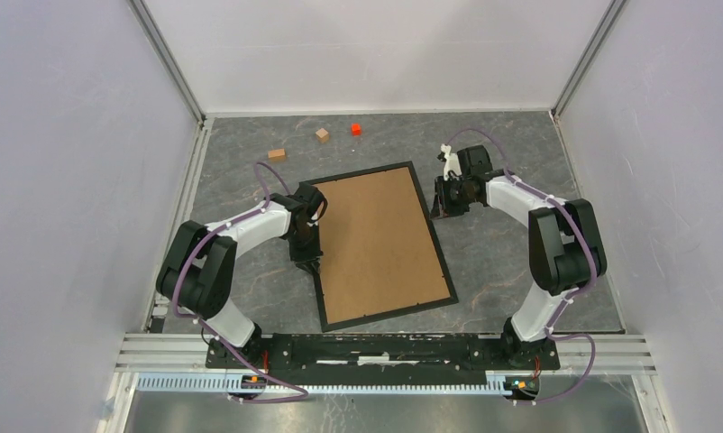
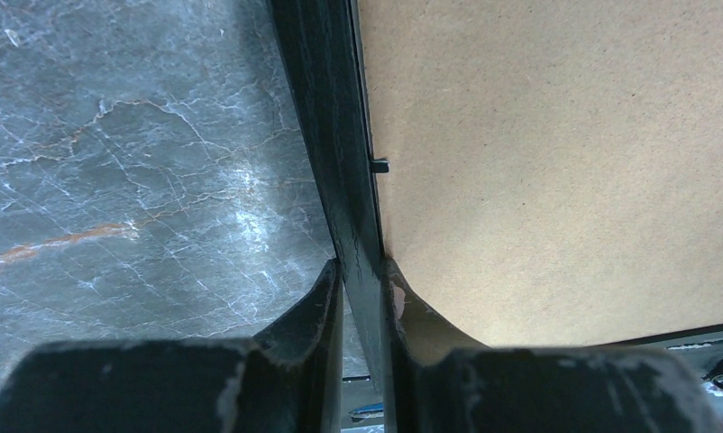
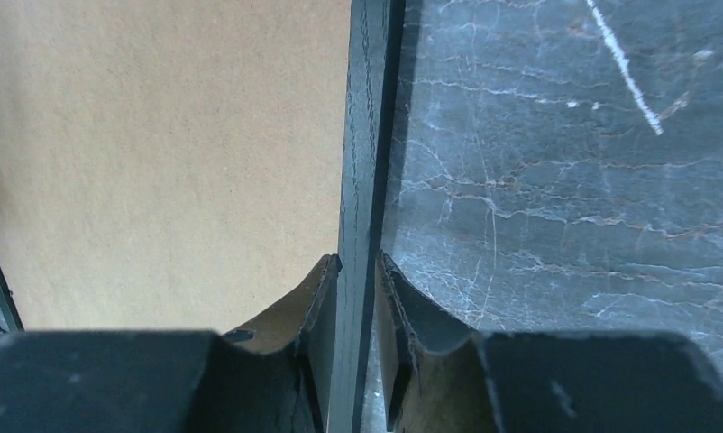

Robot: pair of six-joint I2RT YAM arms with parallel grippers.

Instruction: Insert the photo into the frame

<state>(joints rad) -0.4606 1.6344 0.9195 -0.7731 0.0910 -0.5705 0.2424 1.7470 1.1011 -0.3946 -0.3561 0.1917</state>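
Note:
The frame (image 1: 434, 236) lies face down in the middle of the grey marble table, its brown backing board (image 1: 380, 244) facing up. No photo shows in any view. My left gripper (image 1: 308, 262) straddles the frame's left edge. In the left wrist view its fingers (image 2: 360, 269) pinch the black edge (image 2: 326, 117), beside the board (image 2: 556, 162) and a small black tab (image 2: 379, 166). My right gripper (image 1: 439, 209) straddles the right edge a little behind its middle. In the right wrist view it (image 3: 358, 262) closes on the black edge (image 3: 365, 135).
Two small wooden blocks (image 1: 277, 154) (image 1: 322, 134) and a red block (image 1: 355, 129) lie at the back of the table (image 1: 520, 262). White walls enclose the left, right and back sides.

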